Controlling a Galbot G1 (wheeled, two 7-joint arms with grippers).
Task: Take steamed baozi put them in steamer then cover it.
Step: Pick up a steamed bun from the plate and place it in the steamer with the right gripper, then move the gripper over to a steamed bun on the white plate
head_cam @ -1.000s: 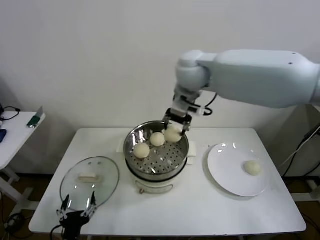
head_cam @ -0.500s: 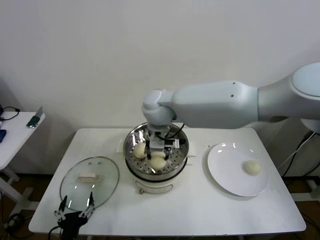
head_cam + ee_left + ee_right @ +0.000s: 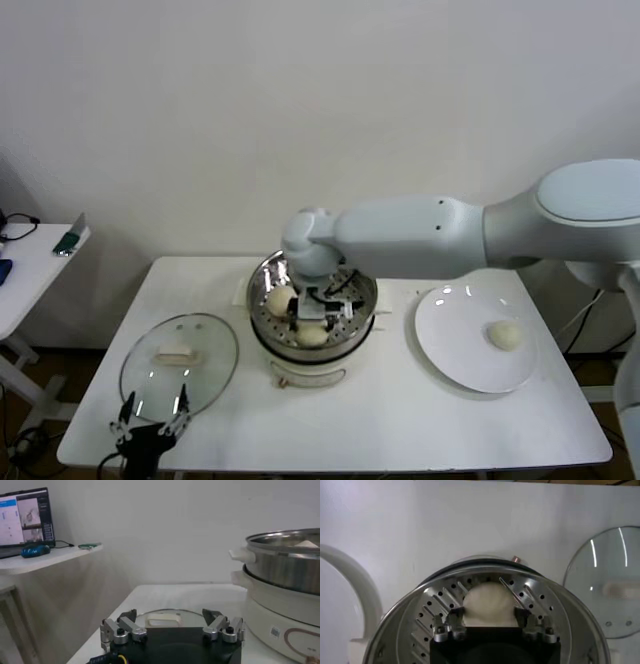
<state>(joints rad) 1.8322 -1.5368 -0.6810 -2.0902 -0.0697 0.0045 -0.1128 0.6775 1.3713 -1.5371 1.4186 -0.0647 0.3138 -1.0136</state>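
The steamer (image 3: 313, 330) sits on the bench (image 3: 400, 420). The right end effector (image 3: 312, 318) is inside it, open around a soft, light bun (image 3: 490, 605); hold buns gently by their sides. One bun (image 3: 504, 335) waits on the plate (image 3: 450, 360). The left end effector (image 3: 152, 422) hangs open.

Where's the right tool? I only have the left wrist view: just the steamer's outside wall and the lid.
Observer: The right tool is down inside the steamer, jaws spread either side of a baozi on the perforated tray.
Operator: Any left on the plate?
Observer: One last baozi sits on the white plate, to the robot's right of the steamer.
Operator: How many in the pot?
Observer: The head view shows that one and a second bun; the arm hides the rest of the tray.
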